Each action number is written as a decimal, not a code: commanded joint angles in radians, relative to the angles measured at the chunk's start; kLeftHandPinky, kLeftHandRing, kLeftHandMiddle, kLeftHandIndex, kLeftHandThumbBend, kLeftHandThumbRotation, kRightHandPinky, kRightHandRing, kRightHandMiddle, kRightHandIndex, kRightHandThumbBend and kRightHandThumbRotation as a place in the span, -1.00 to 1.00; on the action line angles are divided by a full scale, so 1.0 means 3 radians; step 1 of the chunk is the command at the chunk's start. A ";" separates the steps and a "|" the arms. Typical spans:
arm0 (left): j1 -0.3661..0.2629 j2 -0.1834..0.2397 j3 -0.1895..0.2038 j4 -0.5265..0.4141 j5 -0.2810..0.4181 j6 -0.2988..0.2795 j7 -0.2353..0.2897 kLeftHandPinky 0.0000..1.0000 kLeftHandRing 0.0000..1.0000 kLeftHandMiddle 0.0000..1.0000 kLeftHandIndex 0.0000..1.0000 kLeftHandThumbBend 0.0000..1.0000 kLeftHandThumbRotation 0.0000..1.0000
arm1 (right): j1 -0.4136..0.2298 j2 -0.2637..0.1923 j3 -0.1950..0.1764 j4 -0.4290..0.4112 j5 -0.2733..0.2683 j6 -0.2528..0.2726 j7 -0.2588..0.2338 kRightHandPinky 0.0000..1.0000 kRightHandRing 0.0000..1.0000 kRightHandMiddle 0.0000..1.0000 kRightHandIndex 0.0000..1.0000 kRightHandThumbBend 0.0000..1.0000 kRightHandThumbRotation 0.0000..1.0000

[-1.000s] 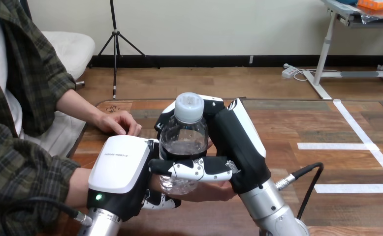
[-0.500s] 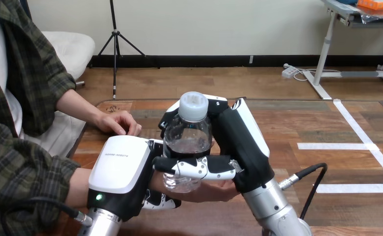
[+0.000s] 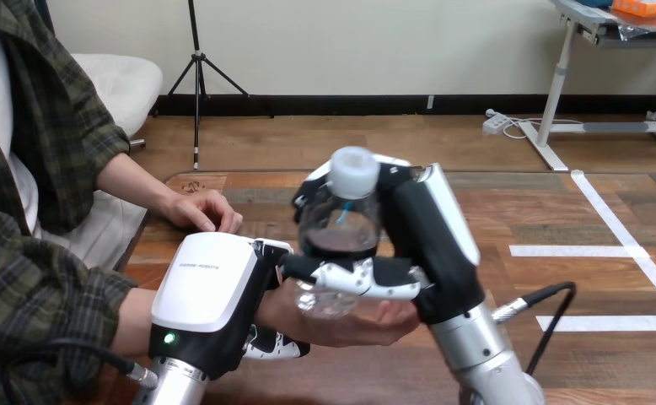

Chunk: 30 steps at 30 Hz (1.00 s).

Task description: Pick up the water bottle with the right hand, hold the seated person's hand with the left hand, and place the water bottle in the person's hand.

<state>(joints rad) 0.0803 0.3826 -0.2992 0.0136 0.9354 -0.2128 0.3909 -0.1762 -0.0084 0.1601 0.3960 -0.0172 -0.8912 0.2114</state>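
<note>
Nearest, my left robot hand (image 3: 207, 291) lies over the person's wrist with its fingers curled under it, so I judge the holding step done. Just beyond, the person's hand at the view's middle (image 3: 354, 325) lies palm up. My right robot hand (image 3: 443, 253) is wrapped round the water bottle (image 3: 340, 232), whose base is at that palm; I cannot tell if it touches. What is left is to settle it and let go. Farther back, the person's hand at the view's left (image 3: 202, 211) rests on the bench (image 3: 493, 219).
</note>
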 commanded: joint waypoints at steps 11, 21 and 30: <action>-0.0200 -0.0029 -0.0010 -0.0099 -0.0032 -0.0147 0.0194 -0.59 -0.54 -0.46 -0.47 0.94 -1.00 | -0.0331 -0.0071 -0.0354 0.0097 -0.0068 -0.0111 -0.0291 -0.29 -0.17 -0.08 -0.05 0.30 -1.00; -0.0180 -0.0030 -0.0009 -0.0108 -0.0043 -0.0121 0.0164 -0.59 -0.54 -0.46 -0.47 0.92 -1.00 | -0.0370 -0.0094 -0.0436 0.0171 -0.0037 -0.0042 -0.0369 -0.31 -0.16 -0.06 -0.05 0.30 -1.00; -0.0167 -0.0022 -0.0005 -0.0108 -0.0066 -0.0136 0.0163 -0.59 -0.54 -0.45 -0.47 0.90 -1.00 | -0.0414 -0.0126 -0.0505 0.0289 -0.0163 -0.0008 -0.0501 -0.28 -0.15 -0.06 -0.04 0.32 -1.00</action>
<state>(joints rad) 0.0828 0.3870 -0.2992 0.0156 0.9336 -0.2134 0.4129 -0.2079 -0.0480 0.0261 0.4737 -0.0509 -0.8995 0.0908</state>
